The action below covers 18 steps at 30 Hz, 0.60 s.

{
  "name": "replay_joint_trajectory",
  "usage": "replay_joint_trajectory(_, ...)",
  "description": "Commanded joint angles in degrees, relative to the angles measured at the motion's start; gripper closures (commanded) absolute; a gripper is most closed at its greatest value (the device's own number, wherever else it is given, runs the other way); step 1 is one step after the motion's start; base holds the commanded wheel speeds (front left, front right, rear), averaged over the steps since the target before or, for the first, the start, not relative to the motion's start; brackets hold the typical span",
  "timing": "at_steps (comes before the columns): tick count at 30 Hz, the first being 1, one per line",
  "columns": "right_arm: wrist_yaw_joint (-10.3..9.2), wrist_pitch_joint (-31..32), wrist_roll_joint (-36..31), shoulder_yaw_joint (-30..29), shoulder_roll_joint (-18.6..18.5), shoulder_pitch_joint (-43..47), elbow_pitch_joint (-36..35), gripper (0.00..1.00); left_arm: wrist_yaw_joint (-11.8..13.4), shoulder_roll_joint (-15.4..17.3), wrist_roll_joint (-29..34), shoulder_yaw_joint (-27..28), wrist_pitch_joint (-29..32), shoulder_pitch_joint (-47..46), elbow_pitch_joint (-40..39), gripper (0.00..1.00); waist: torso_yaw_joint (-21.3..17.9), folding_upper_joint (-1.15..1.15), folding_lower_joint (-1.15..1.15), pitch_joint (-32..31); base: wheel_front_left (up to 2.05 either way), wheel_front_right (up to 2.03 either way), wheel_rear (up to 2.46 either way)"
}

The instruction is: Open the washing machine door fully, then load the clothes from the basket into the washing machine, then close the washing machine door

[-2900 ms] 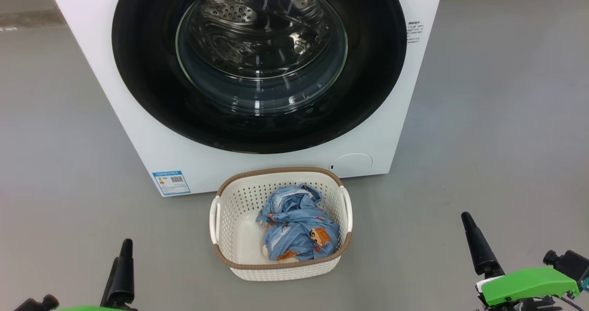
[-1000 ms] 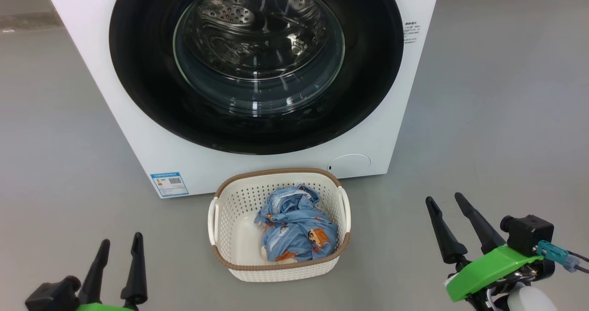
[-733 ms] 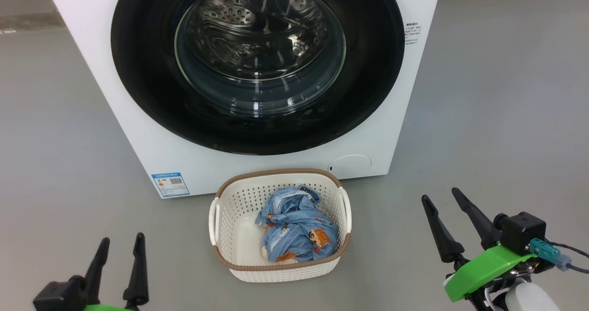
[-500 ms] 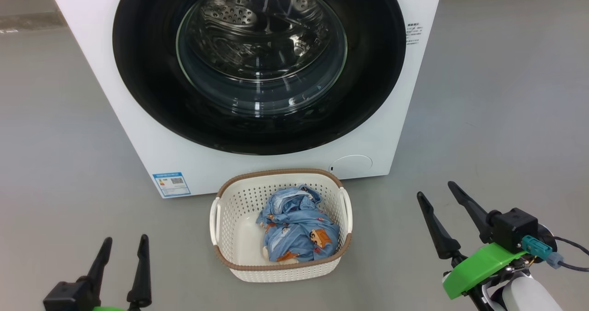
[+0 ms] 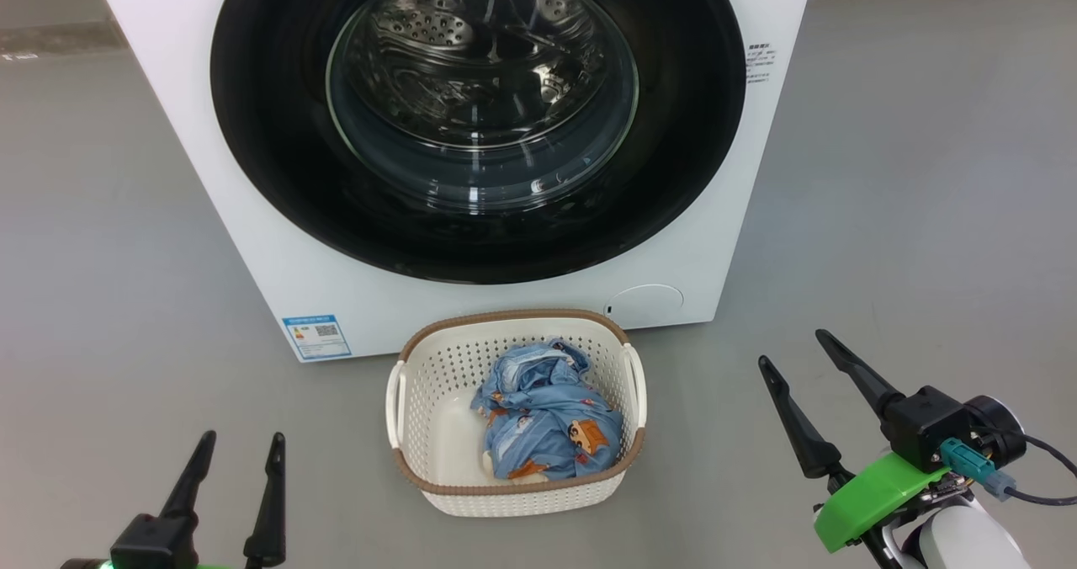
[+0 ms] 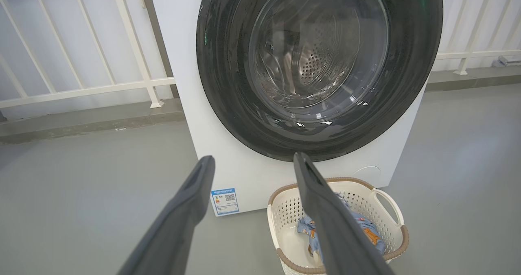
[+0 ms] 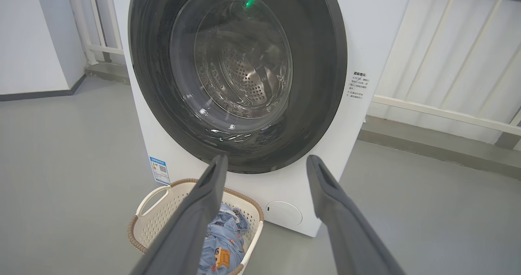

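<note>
Door point(image 5: 269, 131) closed; clothes point(image 5: 547, 422) in basket point(image 5: 429, 384) — left gripper point(image 5: 242, 438), right gripper point(image 5: 791, 347) spread.

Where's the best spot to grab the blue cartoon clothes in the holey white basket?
Probably the bunched top of the crumpled light blue cartoon-print clothes, reached from straight above: the cream perforated plastic basket walls them in on every side, and only its top is open.
</note>
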Motion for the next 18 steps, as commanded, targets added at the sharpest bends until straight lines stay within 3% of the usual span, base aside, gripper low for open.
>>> replay_joint_trajectory(1, -0.08, -0.7, -0.5, 1.2, -0.5, -2.1, -1.7, 0.00, -0.2, 1.5, 0.2, 2.0, -0.7, -2.3, -1.0, 0.00, 0.0, 0.00, 0.00, 0.0, 0.00, 0.00, 0.00)
replay_joint_trajectory(18, -0.08, -0.7, 1.0, -3.9, 2.6, -1.5, 2.2, 0.00, 0.0, 0.3, -0.7, 4.5, -0.7, -2.4, 0.8, 0.00, 0.0, 0.00, 0.00, -0.1, 0.00, 0.00, 0.00)
